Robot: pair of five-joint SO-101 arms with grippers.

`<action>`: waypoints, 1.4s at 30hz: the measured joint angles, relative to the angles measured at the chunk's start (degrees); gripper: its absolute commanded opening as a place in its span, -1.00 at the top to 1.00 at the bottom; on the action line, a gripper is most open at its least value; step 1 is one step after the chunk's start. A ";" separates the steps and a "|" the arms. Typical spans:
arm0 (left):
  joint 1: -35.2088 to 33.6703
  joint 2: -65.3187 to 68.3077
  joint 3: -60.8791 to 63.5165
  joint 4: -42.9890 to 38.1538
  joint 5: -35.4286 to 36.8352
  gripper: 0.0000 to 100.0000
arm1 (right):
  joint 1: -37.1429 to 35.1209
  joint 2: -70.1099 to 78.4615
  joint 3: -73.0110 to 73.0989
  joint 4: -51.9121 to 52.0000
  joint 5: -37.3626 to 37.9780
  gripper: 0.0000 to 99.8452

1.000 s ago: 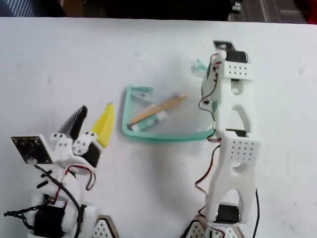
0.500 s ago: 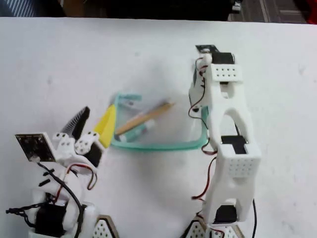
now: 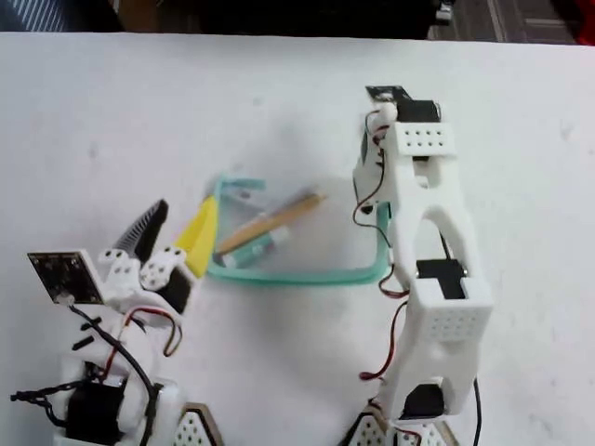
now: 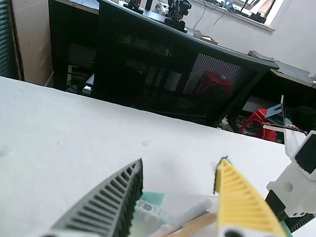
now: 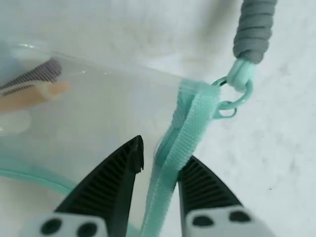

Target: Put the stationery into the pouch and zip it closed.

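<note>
Seemingly limp and slippery, the pouch (image 3: 288, 275) lay on the counter (image 3: 112, 111), pencil (image 3: 270, 221) inside. The right gripper (image 5: 163, 155) clenched its zipper edge (image 5: 185, 123), likely the firmest hold. The left gripper (image 4: 180, 165) gaped beside its left end.

A black mesh chair (image 4: 197, 84) stands behind the white table (image 4: 59, 138).

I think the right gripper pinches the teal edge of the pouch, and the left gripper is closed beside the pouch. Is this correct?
Not quite. The left gripper is open, not closed: the left wrist view shows its fingers spread apart. The right gripper does pinch the teal edge of the pouch.
</note>
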 measured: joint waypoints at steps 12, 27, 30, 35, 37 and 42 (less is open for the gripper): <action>0.00 0.00 0.00 0.00 0.00 0.52 | -1.85 -2.81 0.44 0.79 0.18 0.20; -1.58 -0.09 -17.76 5.27 -26.37 0.96 | 0.18 -41.58 1.32 0.88 0.18 0.83; -1.85 2.64 -25.93 11.87 -35.69 0.96 | -1.23 -49.32 0.18 0.88 0.18 0.89; -3.78 17.58 -42.37 25.85 -41.41 0.96 | -5.80 -61.89 -5.01 0.97 0.18 0.91; -5.71 25.14 -50.73 32.88 -41.76 0.96 | -8.00 -67.87 -5.80 0.97 0.18 0.91; -6.77 37.19 -71.65 49.23 -41.76 0.95 | -8.97 -82.81 -6.51 1.14 0.18 0.91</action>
